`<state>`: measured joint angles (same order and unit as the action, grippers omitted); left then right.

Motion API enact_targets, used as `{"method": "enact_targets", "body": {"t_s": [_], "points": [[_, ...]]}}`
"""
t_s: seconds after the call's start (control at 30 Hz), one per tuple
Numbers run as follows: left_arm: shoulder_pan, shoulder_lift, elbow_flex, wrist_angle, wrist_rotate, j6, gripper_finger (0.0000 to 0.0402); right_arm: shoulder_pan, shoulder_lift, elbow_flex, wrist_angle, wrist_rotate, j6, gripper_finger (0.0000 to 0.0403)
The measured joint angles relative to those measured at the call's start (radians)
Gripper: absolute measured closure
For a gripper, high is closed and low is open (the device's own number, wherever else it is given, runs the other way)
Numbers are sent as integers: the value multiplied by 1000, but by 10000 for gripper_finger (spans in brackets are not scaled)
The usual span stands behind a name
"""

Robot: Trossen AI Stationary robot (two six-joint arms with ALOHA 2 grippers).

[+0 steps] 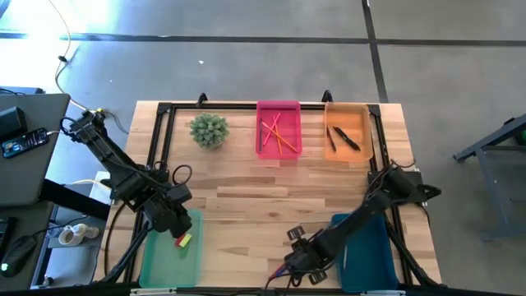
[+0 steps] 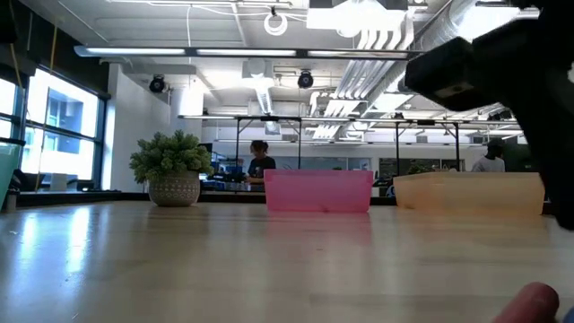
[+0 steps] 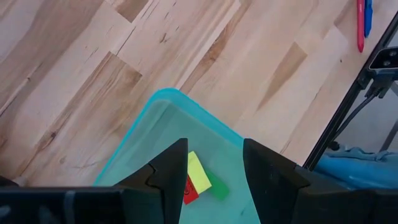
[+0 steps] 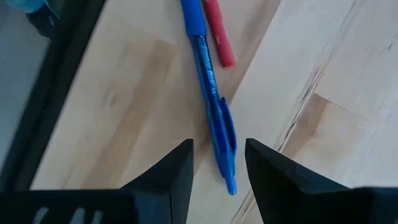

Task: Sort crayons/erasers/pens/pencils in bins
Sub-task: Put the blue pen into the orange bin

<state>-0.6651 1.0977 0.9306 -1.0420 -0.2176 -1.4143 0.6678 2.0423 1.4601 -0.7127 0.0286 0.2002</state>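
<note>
Blue pen (image 4: pixel 211 93) lies on the table (image 1: pixel 246 205) at the near edge, a red stick (image 4: pixel 217 31) just beside it. Right gripper (image 4: pixel 217 165) is poised over its tip, jaws parted, empty. Risk judged: both sticks caught together. Left gripper (image 3: pixel 214 168), jaws parted, empty, hovers over the green bin (image 1: pixel 160 259).

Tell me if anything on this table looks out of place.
A blue pen and a red stick lie loose on the bare wood near the table's front edge, outside every bin. The right pincer hovers open over the pen. Everything else but the potted plant sits in bins.
</note>
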Motion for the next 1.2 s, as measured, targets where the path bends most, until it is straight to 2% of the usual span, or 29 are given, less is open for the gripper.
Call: {"method": "enact_targets", "body": {"t_s": [0.43,0.8,1.2], "points": [[0,0,0,0,-14,1,259,0,54,1,2,8,-26,267],[0,0,0,0,-29,1,259,0,55,1,-2,12,-46,350],[0,0,0,0,-29,1,259,0,56,1,-9,15,145,361]]}}
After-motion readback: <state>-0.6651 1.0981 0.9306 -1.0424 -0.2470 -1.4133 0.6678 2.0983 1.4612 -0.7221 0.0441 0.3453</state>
